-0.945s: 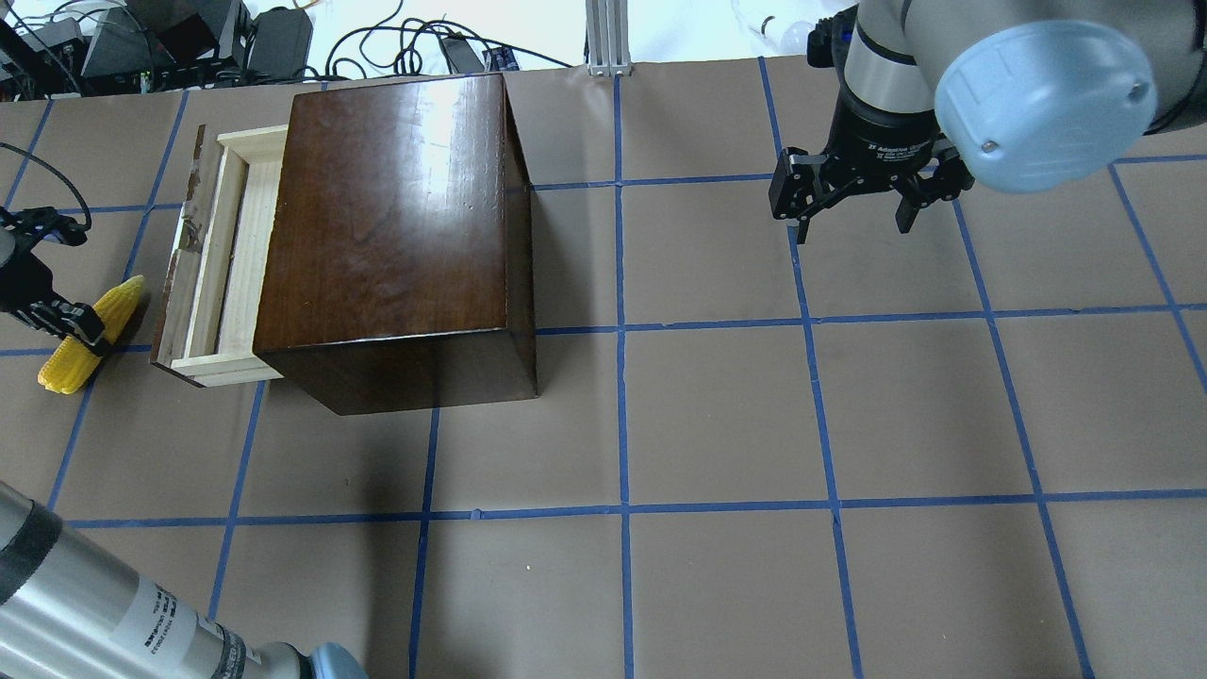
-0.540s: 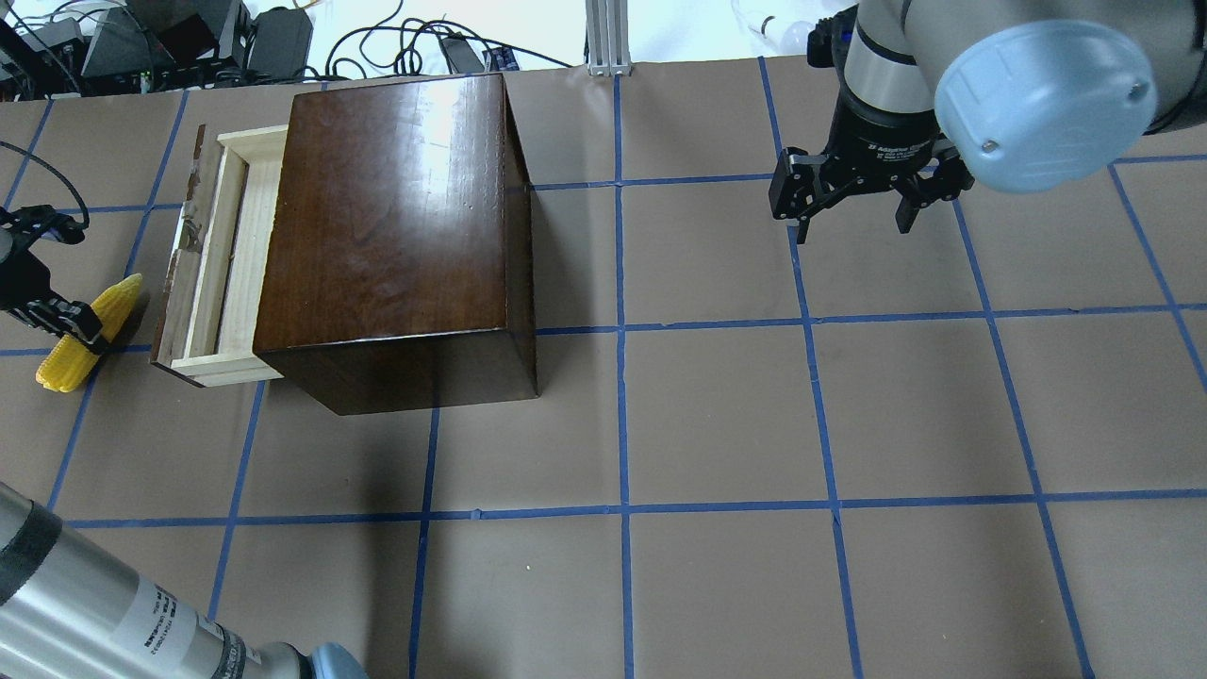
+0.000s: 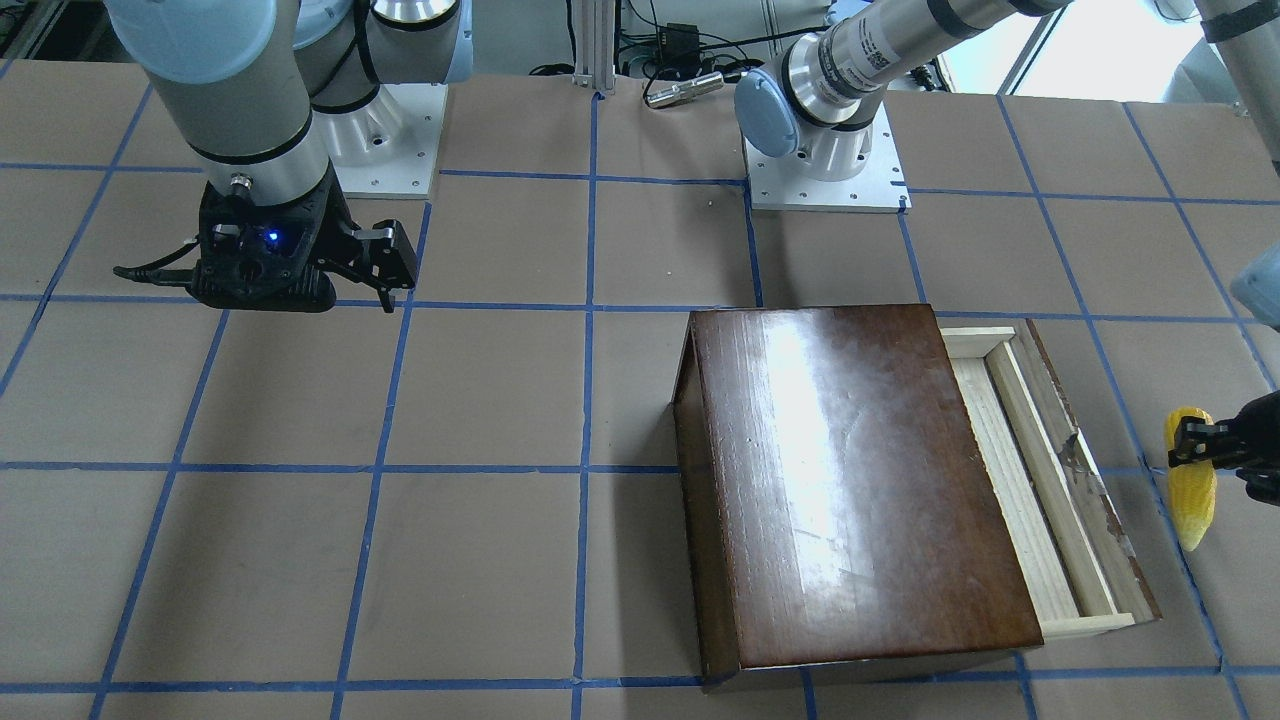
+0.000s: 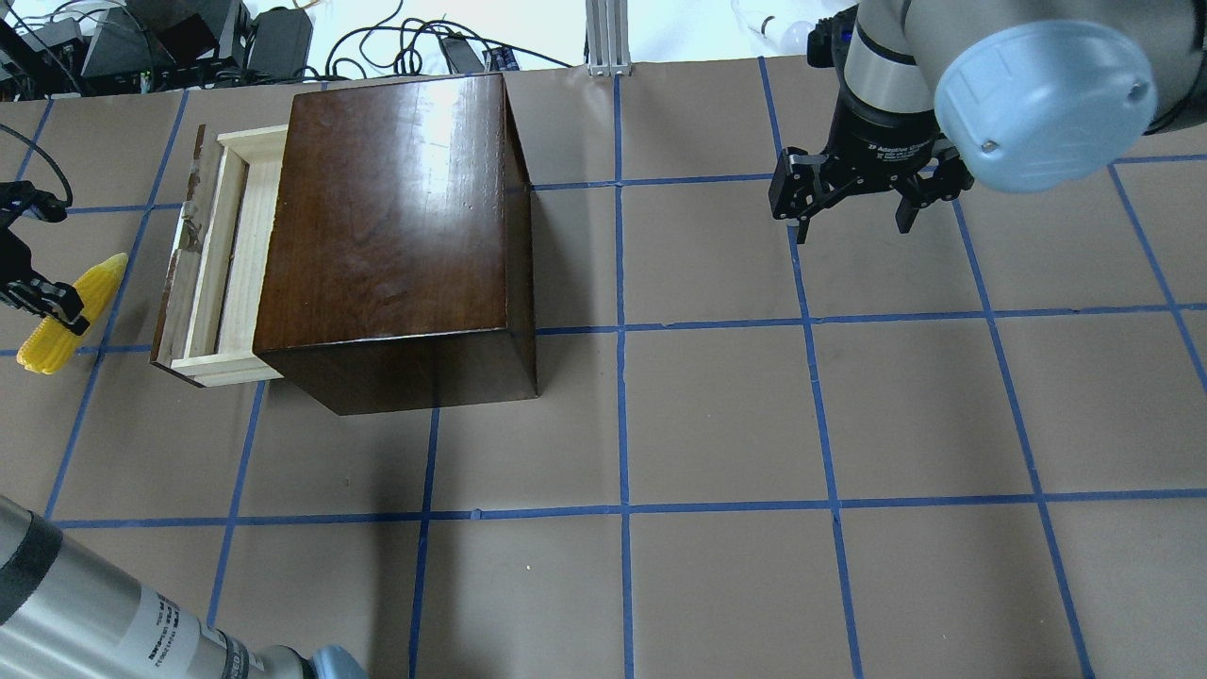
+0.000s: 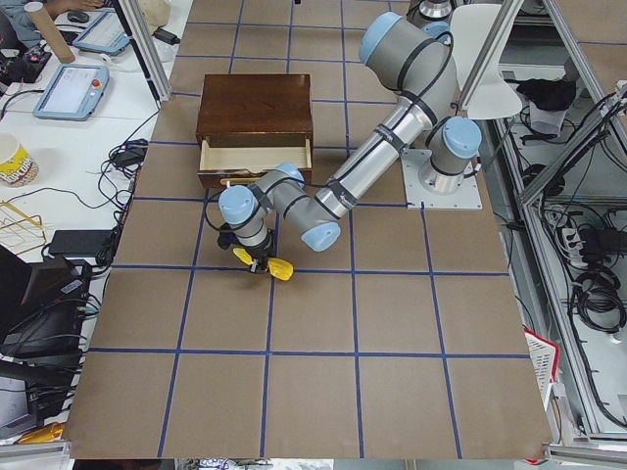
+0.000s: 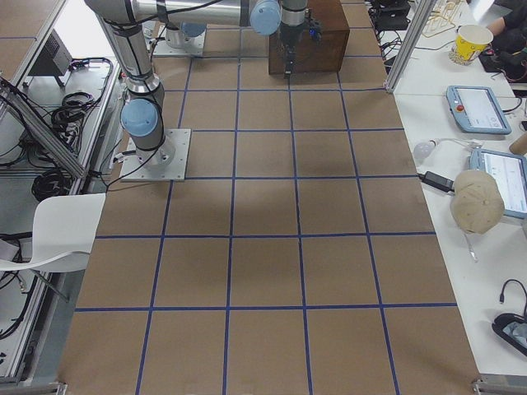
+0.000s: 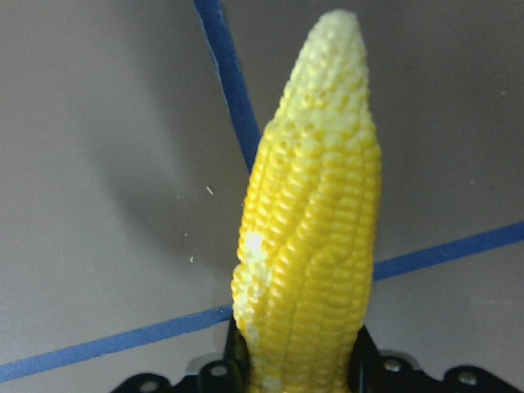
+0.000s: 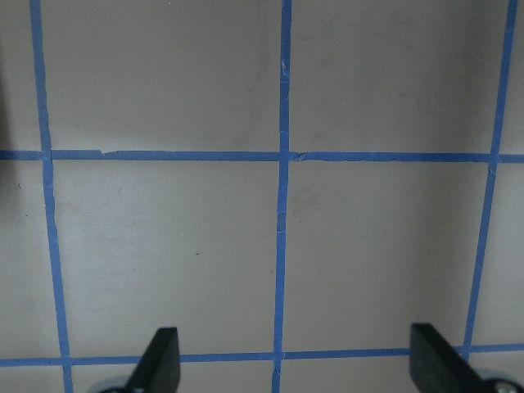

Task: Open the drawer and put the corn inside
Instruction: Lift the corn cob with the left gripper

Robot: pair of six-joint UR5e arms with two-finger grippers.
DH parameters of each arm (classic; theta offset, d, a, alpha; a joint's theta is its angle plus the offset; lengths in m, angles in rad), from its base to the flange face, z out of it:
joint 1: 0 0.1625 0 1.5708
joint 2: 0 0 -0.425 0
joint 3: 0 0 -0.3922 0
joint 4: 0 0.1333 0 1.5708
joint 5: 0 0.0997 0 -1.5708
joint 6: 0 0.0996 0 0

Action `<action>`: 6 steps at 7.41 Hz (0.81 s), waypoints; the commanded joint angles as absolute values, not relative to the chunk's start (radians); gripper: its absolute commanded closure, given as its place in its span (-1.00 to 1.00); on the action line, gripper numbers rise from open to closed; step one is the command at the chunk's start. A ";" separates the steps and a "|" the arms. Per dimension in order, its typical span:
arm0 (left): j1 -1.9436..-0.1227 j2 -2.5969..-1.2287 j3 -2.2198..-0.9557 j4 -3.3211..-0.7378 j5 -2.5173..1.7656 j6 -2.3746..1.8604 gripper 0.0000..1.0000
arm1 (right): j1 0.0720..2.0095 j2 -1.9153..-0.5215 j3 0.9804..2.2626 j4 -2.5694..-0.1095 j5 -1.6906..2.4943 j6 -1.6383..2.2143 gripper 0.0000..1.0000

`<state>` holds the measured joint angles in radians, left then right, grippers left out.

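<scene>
Brown-paper worktop (image 4: pixel 717 415) w/ a blue tape grid carries everything. Closest to the robot's side we meet the left end effector (image 3: pixel 1203 445), pinching the corn (image 4: pixel 96 281) abt mid-length. The wrist view shows its fingers (image 7: pixel 214 372) tight on both flanks & a shadow on the paper below, so we judge the cob is lifted. It sits just beside the drawer (image 4: pixel 234 255), outside the front panel (image 4: pixel 179 273), not touching it.

Next comes the drawer itself: pulled partway out of the box (image 4: pixel 396 207) toward the robot's left, w/ a narrow strip of pale tray showing & nothing in it that we can see. Farther off, the right end effector (image 4: pixel 855 224) hangs over bare grid, well apart from the box, fingers spread, holding nothing. Beyond the worktop's far edge sit dark electronics (image 4: pixel 189 33).

Progress, as we judge it: opening done, pickup done. Left to do = carry the corn over the front panel, lower it into the tray, let go. The gap is slim, so we'd line the cob up w/ the tray's long side first.

Corn looks small, bright yellow & glossy, w/ neat kernel rows tapering to a paler tip. It's much shorter than the box.
</scene>
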<state>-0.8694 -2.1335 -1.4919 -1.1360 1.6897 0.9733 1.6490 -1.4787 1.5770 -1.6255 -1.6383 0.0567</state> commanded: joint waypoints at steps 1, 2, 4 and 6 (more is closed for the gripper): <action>-0.883 -2.056 -1.491 -1.152 1.658 0.957 1.00 | 1.649 -1.479 1.577 -1.625 -1.638 0.057 -1.00; -0.900 -2.018 -1.490 -1.185 1.649 0.916 1.00 | 1.649 -1.479 1.577 -1.624 -1.638 0.057 -1.00; -0.943 -1.932 -1.468 -1.276 1.643 0.874 1.00 | 1.649 -1.479 1.577 -1.624 -1.637 0.057 -1.00; -1.000 -1.878 -1.416 -1.386 1.643 0.719 1.00 | 1.649 -1.479 1.577 -1.624 -1.637 0.057 -1.00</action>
<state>-0.9581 -1.9150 -1.4473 -1.3183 1.6417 0.8090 1.6490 -1.4788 1.5769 -1.6245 -1.6368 0.0568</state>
